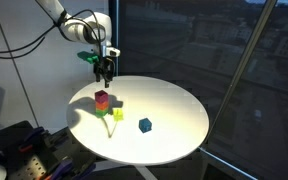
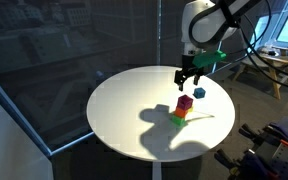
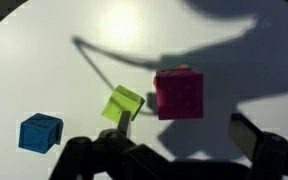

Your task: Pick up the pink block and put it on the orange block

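The pink block [image 1: 102,96] rests on top of the orange block [image 1: 102,105] on the round white table [image 1: 169,105]; the stack also shows in an exterior view [image 2: 184,103]. In the wrist view the pink block [image 3: 179,95] covers the orange block, of which only a thin edge [image 3: 176,69] shows. My gripper [image 1: 105,72] hangs above the stack, apart from it, open and empty. It shows in both exterior views [image 2: 187,82], and in the wrist view [image 3: 184,140] its fingers are spread wide.
A yellow-green cube [image 3: 123,104] lies right beside the stack. A blue cube [image 3: 40,132] lies farther off on the table [image 2: 124,110]. Glass walls and dark windows surround the table. Equipment stands by its edge [image 1: 19,150].
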`<state>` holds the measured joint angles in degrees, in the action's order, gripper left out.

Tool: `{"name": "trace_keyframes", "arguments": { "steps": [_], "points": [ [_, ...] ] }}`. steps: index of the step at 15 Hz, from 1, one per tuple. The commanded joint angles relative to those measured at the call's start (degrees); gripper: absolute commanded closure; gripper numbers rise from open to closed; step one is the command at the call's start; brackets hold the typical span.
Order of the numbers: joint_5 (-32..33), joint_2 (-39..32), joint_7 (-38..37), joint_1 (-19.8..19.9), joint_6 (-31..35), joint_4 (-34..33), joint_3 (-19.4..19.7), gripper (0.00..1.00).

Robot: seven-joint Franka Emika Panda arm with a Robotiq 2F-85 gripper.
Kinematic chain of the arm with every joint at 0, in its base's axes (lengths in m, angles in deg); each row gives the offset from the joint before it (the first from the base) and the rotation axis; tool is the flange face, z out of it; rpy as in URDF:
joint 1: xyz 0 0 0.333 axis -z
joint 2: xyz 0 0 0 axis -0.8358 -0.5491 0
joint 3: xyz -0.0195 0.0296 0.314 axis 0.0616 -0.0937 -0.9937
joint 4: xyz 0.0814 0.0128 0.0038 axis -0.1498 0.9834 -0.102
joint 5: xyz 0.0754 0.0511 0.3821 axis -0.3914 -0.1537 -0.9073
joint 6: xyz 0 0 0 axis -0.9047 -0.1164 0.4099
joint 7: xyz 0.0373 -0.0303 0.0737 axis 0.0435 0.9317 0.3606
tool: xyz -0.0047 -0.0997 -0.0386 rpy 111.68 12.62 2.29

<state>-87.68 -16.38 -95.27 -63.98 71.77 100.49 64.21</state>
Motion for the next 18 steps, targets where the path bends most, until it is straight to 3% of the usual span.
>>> {"name": "trace_keyframes", "arguments": {
  "steps": [1,9,18],
  "points": [
    [-1.39,6.59,-0.58,1.15,-1.2,4.66,-0.32,0.0],
    [-1.63,17.48,1.53,3.25,0.05,12.05,-0.38,0.0],
    [-3.16,23.34,0.77,5.81,-1.85,12.41,-0.11,0.0]
  ]
}}
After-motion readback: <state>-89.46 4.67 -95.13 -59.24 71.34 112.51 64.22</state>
